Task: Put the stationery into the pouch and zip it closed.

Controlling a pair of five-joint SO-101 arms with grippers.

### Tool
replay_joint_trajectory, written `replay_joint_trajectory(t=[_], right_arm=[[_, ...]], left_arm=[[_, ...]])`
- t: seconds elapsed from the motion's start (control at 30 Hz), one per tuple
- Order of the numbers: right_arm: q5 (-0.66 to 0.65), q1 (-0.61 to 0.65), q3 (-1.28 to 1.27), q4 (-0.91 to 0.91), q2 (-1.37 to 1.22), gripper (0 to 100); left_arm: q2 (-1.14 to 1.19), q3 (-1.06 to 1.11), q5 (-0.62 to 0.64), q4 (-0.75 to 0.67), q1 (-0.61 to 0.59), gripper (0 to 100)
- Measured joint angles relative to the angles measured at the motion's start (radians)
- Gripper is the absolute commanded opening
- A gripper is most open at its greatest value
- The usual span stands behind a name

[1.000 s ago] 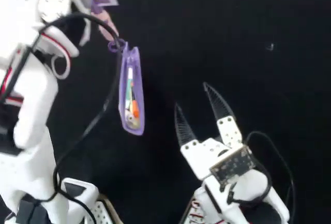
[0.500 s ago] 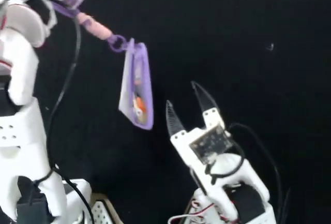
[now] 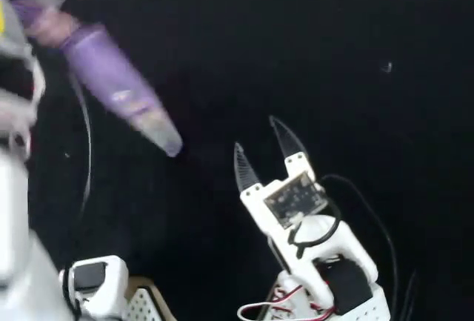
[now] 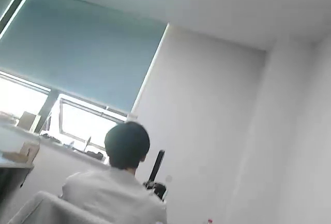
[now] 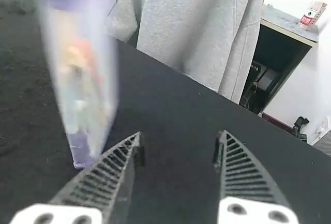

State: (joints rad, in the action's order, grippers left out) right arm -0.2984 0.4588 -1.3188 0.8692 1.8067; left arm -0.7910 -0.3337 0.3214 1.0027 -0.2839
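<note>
My left arm (image 3: 18,187) had swung the pouch (image 3: 118,91) over the left rear corner of the tabletop (image 3: 355,76), stationery (image 5: 77,63) inside, zip unclear; my right gripper (image 3: 255,133) waited open over the middle of the table.

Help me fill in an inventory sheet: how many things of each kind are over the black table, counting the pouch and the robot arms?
Purple pouch: 1
Robot arms: 2 (left arm, right arm)
Stationery inside the pouch: too blurred to count
Total: 3
</note>
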Motion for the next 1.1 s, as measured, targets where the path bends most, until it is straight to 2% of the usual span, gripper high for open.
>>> replay_joint_trajectory(t=[0.07, 0.27, 0.47, 0.63, 0.77, 0.87, 0.97, 1.1], right_arm=[[0.0, 0.0, 0.0, 0.0, 0.0, 22.7], [0.0, 0.0, 0.0, 0.0, 0.0, 22.7], [0.0, 0.0, 0.0, 0.002, 0.0, 22.9], [0.0, 0.103, 0.0, 0.055, 0.0, 23.0], [0.0, 0.23, 0.0, 0.063, 0.0, 23.0], [0.0, 0.278, 0.0, 0.063, 0.0, 23.0], [0.005, 0.307, 0.0, 0.046, 0.0, 23.0], [0.081, 0.334, 0.0, -0.006, 0.0, 23.0]], left_arm=[[-0.1, 0.044, 0.008, 0.002, 0.034, 3], [-0.304, 0.147, -0.025, -0.025, 0.239, 3], [-0.327, 0.285, -0.048, -0.14, 0.307, 3], [-0.327, 0.399, -0.021, -0.226, 0.316, 3], [-0.327, 0.419, 0.051, -0.241, 0.316, 3], [-0.331, 0.419, 0.063, -0.245, 0.318, 3], [-0.331, 0.423, 0.064, -0.245, 0.391, 3], [-0.333, 0.47, 0.064, -0.265, 0.505, 3]])
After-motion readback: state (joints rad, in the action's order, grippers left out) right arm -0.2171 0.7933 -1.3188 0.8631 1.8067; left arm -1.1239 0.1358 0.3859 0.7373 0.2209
